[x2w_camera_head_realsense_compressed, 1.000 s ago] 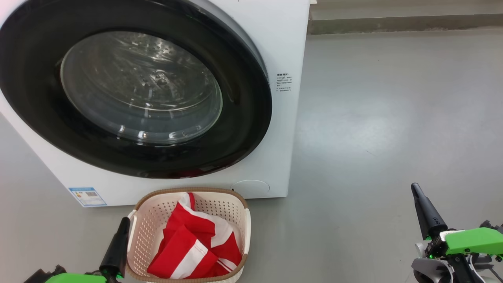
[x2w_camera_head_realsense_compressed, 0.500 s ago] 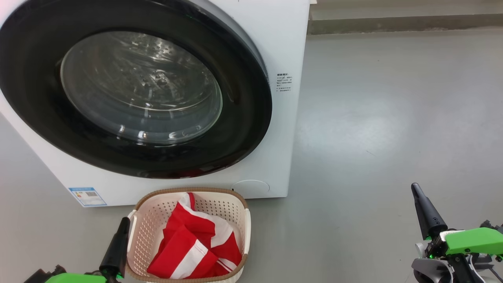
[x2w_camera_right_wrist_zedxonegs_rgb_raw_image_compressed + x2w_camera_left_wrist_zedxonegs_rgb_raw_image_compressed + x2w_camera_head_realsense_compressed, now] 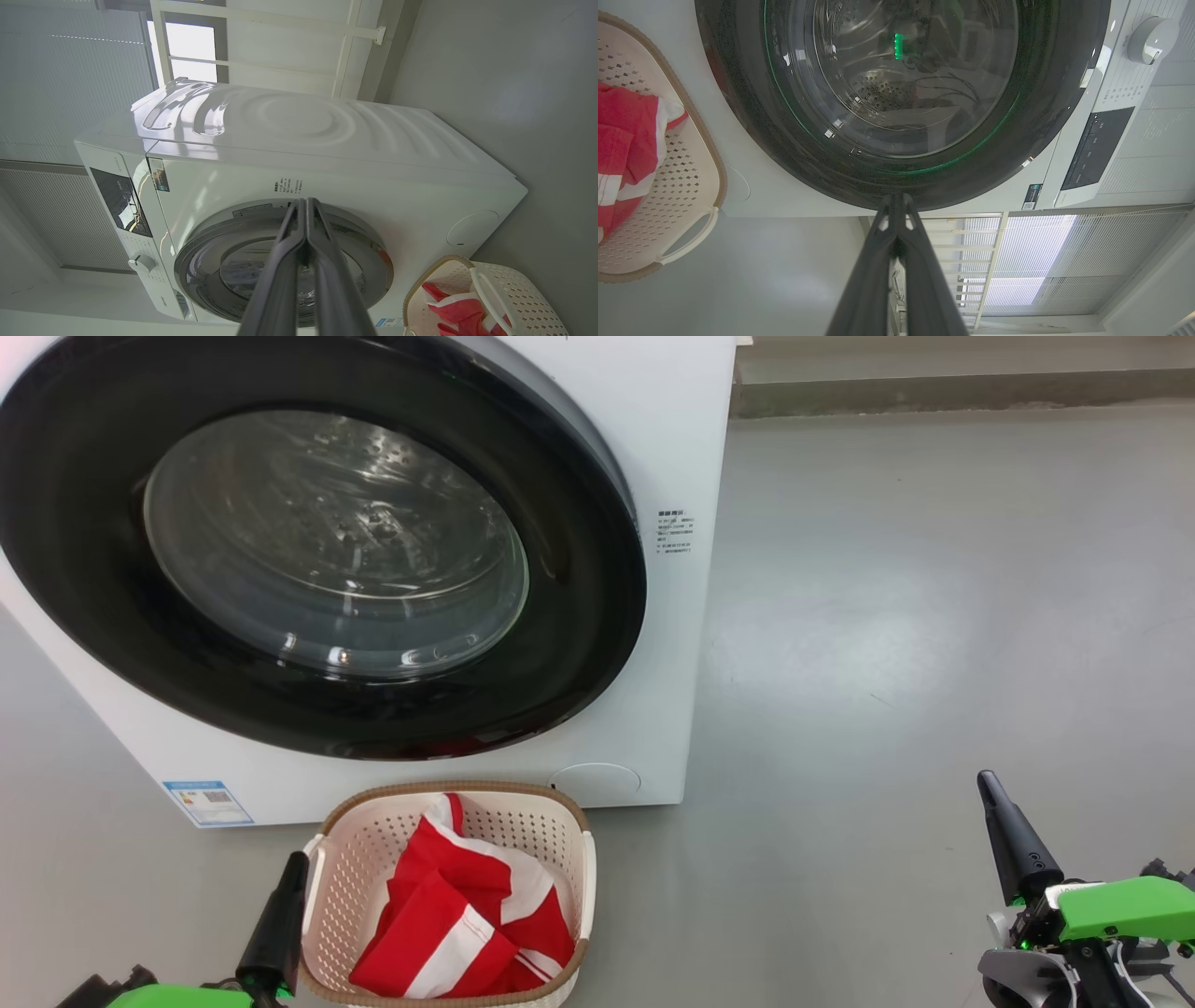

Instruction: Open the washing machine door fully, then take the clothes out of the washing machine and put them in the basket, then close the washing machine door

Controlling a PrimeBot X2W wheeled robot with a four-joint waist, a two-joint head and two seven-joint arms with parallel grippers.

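Nothing has shifted since the earlier head pictures: the clothes, the basket, the door and both arms sit exactly as they did.

The clothes (image 3: 457,915) lie bundled in the basket (image 3: 350,859), a bright red garment with white stripes and a white panel, folded over itself and reaching the rim at 12 o'clock. The cream perforated basket with its brown woven-look rim stands on the floor at 6 o'clock from the washing machine door (image 3: 579,616), just in front of the machine. The door's glossy black ring and bulging glass lie shut against the front of the white washing machine (image 3: 672,429), and the steel drum shows through the glass.

The left gripper (image 3: 295,870) rests at the basket's 9 o'clock, just beside its wall, with its fingers pressed together and nothing between them. The right gripper (image 3: 991,798) is well apart at the basket's 3 o'clock, also pinched together and empty.

A blue sticker (image 3: 207,801) sits at the machine's 7 o'clock corner and a round cover (image 3: 595,779) at 5 o'clock. The floor (image 3: 887,616) is smooth, glossy grey. The left wrist view shows a dark control panel (image 3: 1097,149), a white knob (image 3: 1150,39) and pale window blinds (image 3: 1031,261).
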